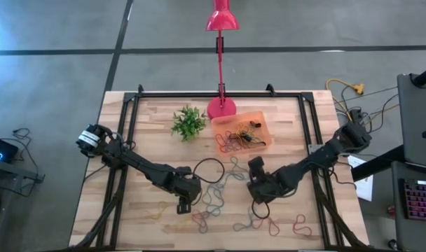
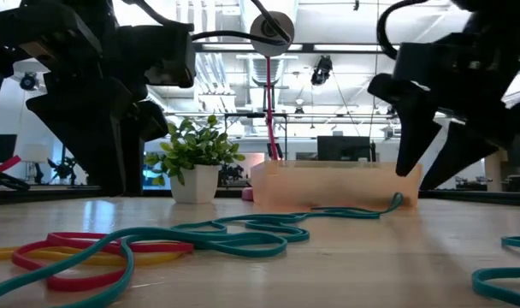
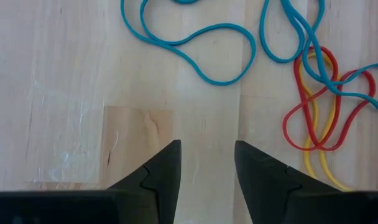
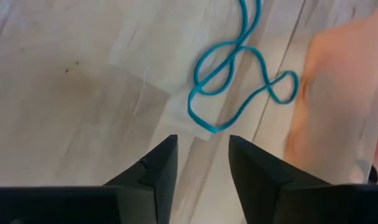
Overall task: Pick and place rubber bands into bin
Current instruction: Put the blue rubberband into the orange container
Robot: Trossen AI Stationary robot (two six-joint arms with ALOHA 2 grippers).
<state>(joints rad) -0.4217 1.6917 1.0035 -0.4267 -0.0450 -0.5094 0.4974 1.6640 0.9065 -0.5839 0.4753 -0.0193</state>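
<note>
The orange bin [image 1: 260, 115] sits at the table's far middle with several rubber bands [image 1: 239, 137] inside it. Loose bands lie on the wood near the near edge: teal ones [image 1: 214, 196], and a red and yellow pair [image 3: 318, 118]. My left gripper [image 3: 207, 149] is open, low over bare wood just beside those bands [image 1: 184, 207]. My right gripper [image 4: 202, 142] is open too, hovering [image 1: 256, 168] short of a curled teal band [image 4: 239, 81], with the bin's wall [image 4: 338, 93] beyond it. Neither gripper has anything between its fingers.
A small green plant [image 1: 188, 123] and the pink lamp base [image 1: 221, 108] stand beside the bin at the far side. A black cable loop [image 1: 209, 168] lies between the arms. More bands [image 1: 297, 225] lie toward the near right. Black frame rails [image 1: 129, 119] run along the table's sides.
</note>
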